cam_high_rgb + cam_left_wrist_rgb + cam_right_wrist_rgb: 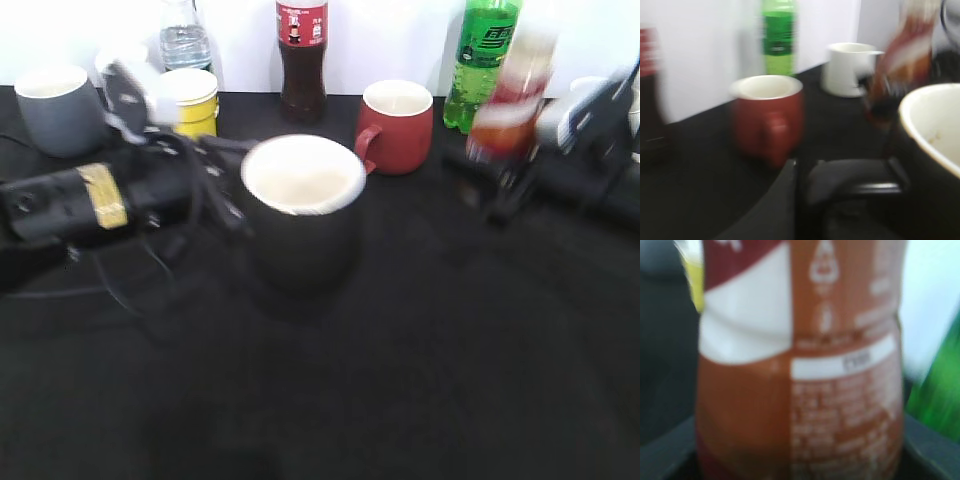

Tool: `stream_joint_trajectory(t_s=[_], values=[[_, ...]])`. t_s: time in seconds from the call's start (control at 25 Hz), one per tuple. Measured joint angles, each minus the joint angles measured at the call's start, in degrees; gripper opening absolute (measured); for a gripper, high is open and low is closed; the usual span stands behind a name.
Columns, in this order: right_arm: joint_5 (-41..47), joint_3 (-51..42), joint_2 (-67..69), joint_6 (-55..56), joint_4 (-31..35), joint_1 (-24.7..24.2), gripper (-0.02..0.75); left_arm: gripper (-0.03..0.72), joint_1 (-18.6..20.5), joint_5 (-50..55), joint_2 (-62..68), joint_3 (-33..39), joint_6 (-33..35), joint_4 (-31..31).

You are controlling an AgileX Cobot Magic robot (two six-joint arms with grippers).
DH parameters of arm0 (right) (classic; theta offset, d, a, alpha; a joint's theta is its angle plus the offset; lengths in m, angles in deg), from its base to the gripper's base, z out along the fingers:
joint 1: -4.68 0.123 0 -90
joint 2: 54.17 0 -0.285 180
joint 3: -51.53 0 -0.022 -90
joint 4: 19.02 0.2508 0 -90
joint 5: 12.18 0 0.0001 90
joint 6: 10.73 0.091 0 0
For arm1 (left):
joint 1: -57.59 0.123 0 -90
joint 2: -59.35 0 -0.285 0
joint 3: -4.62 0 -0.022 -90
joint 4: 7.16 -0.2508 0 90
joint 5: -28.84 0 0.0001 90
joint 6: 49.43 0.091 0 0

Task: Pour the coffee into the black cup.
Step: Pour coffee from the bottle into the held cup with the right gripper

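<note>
The coffee (508, 95) is a small plastic bottle with a narrow neck — light by the look of it, with thin walls that will likely dent under a hard squeeze, and a glossy wrap label that could slip. The lower body, below the label's white band, seems the sound place to hold it, since that leaves the neck free to tip. That is where the right tool (520, 170) has it: the right wrist view is filled by the bottle's brown and white label, with dark tool parts at both lower corners, so the tool is closed around the bottle. In the exterior view the bottle sits blurred and leaning at the right, apparently lifted off the counter (400, 380), in front of the green bottle (482, 60).

The black cup (303, 210) is a large, heavy-looking, stiff mug with a wide white mouth — an easy target. It is held up over the middle of the counter, well apart from the coffee and to its left, with the red mug (397, 125) behind. The left tool (850, 182) sits against the cup's left side, apparently at the handle, and grips it
</note>
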Motion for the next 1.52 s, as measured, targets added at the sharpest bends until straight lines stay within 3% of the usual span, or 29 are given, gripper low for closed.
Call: stream_joint_trajectory(t_s=[0.2, 0.48, 0.68, 0.84, 1.12, 1.52], values=[[5.52, -0.03, -15.63, -6.41, -1.39, 0.00, 0.528, 0.043, -7.64, 4.09, 0.00, -5.14, 0.01, 1.38], [5.66, -0.03, -17.92, -25.70, -1.09, 0.00, 0.528, 0.043, -14.93, 8.63, 3.61, -14.37, -0.12, 2.20], [5.66, -0.03, -17.92, -43.90, -0.91, 0.00, 0.528, 0.043, -15.24, 9.03, 3.67, -14.37, -0.17, 3.46], [5.78, -0.03, -17.92, -51.61, -0.91, 0.00, 0.528, 0.043, -15.24, 9.03, 3.67, -14.37, -0.23, 6.26], [8.93, -0.03, -17.92, -59.05, -0.89, 0.00, 0.528, 0.043, -15.24, 9.08, 3.67, -14.37, -0.23, 6.61], [8.93, -0.03, -17.92, -61.44, 0.81, 0.00, 0.528, 0.043, -15.24, 10.02, 3.67, -14.37, -0.23, 6.66]])
